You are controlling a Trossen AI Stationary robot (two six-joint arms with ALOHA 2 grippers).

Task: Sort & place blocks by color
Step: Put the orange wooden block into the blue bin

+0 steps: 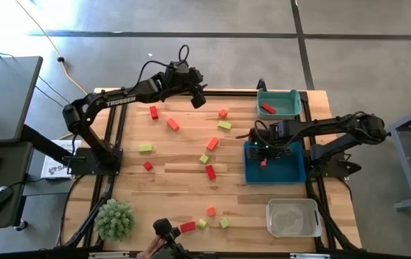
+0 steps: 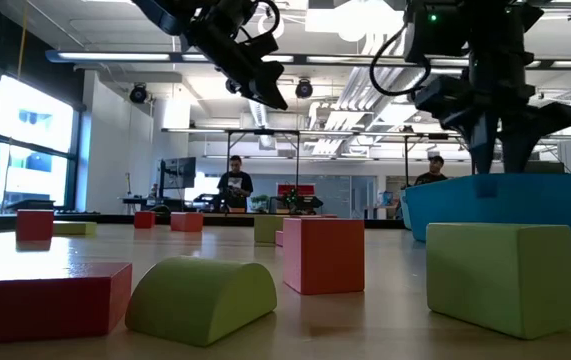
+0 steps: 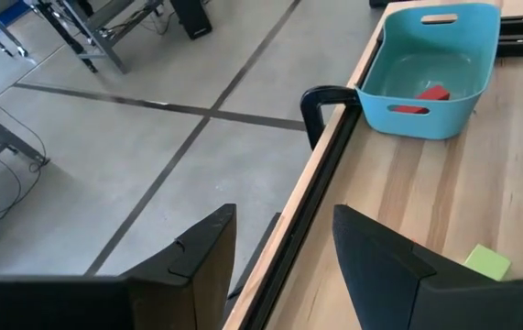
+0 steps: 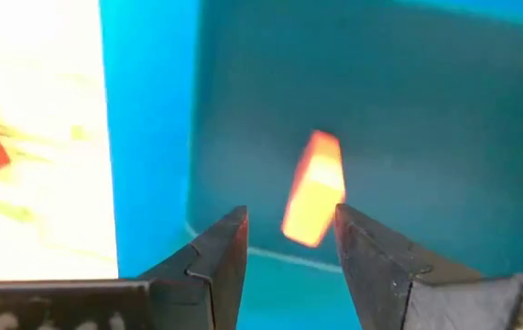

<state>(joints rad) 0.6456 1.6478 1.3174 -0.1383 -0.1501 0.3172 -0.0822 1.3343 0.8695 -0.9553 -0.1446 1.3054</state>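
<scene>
The right jaws (image 4: 290,240) stand spread over the blue bin (image 1: 275,164) at centre right of the high view, with an orange block (image 4: 314,188) just past the tips and clear of both, inside the bin. The left jaws (image 3: 284,240) are also spread and empty, raised at the upper-middle edge of the desk (image 1: 176,183), facing the teal bin (image 3: 435,69) that holds a red block (image 3: 433,93). The remaining blocks (image 1: 211,172) lie scattered across the desk's upper, middle and lower parts.
</scene>
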